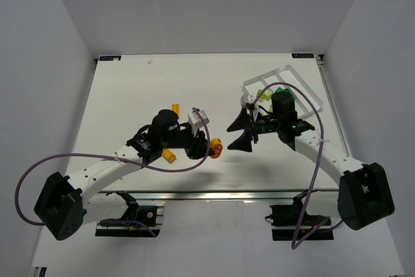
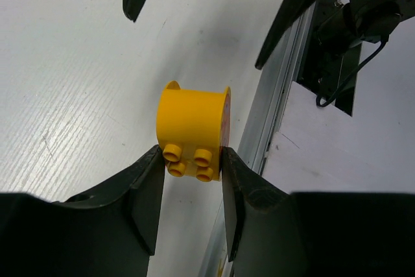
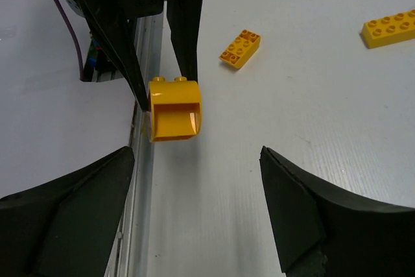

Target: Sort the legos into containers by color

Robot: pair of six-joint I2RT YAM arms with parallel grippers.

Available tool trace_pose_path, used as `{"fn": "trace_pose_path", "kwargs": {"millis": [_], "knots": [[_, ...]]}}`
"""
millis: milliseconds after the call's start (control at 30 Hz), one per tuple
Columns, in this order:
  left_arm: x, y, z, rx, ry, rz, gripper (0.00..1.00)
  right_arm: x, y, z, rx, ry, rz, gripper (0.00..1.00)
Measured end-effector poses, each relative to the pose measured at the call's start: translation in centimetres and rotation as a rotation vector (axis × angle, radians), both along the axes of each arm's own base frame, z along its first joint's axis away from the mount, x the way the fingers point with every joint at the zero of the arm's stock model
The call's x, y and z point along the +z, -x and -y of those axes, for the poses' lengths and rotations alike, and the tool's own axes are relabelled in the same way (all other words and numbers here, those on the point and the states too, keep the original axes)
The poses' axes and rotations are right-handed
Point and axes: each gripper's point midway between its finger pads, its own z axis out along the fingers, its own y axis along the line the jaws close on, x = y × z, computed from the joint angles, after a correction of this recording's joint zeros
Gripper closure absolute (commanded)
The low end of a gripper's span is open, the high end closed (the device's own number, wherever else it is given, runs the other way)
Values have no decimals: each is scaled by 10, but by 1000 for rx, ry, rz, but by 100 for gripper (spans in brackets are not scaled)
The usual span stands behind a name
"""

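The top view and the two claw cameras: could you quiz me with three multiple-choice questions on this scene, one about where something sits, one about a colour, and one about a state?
1. Where does the clear tray sit on the table?
A) at the near left edge
B) at the far right, beyond the right arm
C) dead centre

2. What colour is the round piece in the left claw?
A) dark green
B) blue
C) orange-yellow

3. How is the right claw?
A) open and empty
B) shut on a brick
C) shut on the tray

Answers:
1 B: the top view shows the tray at the far right of the table.
2 C: the left claw's camera shows an orange-yellow piece pinched between its fingers.
3 A: its fingers stand wide apart and touch nothing.
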Motion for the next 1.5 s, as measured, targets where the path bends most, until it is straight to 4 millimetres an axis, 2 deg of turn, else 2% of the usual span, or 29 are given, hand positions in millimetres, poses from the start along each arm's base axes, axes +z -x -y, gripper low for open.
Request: {"fn": "trace_pose_path", "kwargs": {"millis": [100, 300, 400, 500, 700, 733, 867, 900, 1000, 1033, 1167, 1267, 1333, 1500], "knots": [[2, -2, 1, 4, 8, 11, 88, 0, 3, -4, 14, -3, -9, 14], [1, -2, 2, 5, 21, 22, 88, -12, 17, -18, 72, 15, -57, 16], [0, -2, 2, 4, 25, 25, 88, -14, 24, -24, 100, 20, -64, 18], [2, -3, 3, 1, 33, 31, 88, -14, 30, -28, 123, 20, -62, 25], [5, -1, 4, -11, 45, 33, 87, -13, 35, -36, 159, 19, -42, 45], [5, -1, 4, -13, 46, 32, 87, -12, 35, -36, 160, 19, -39, 53], [5, 3, 6, -30, 50, 29, 84, -11, 34, -36, 160, 21, -43, 75], [5, 3, 6, -30, 50, 29, 82, -11, 34, -36, 161, 22, -41, 84], [5, 3, 6, -31, 50, 28, 67, -12, 35, -36, 162, 24, -40, 100], [5, 3, 6, -31, 49, 29, 57, -12, 35, -36, 163, 24, -38, 100], [5, 2, 6, -21, 48, 27, 38, -12, 34, -36, 165, 23, -27, 100], [3, -4, 4, 19, 37, 28, 28, -11, 32, -34, 156, 24, -8, 100], [2, -11, 0, 65, 22, 33, 26, -10, 26, -29, 129, 30, 4, 100], [-2, -24, -15, 193, -34, 40, 23, -9, -5, -5, -16, 58, 33, 100]]}}
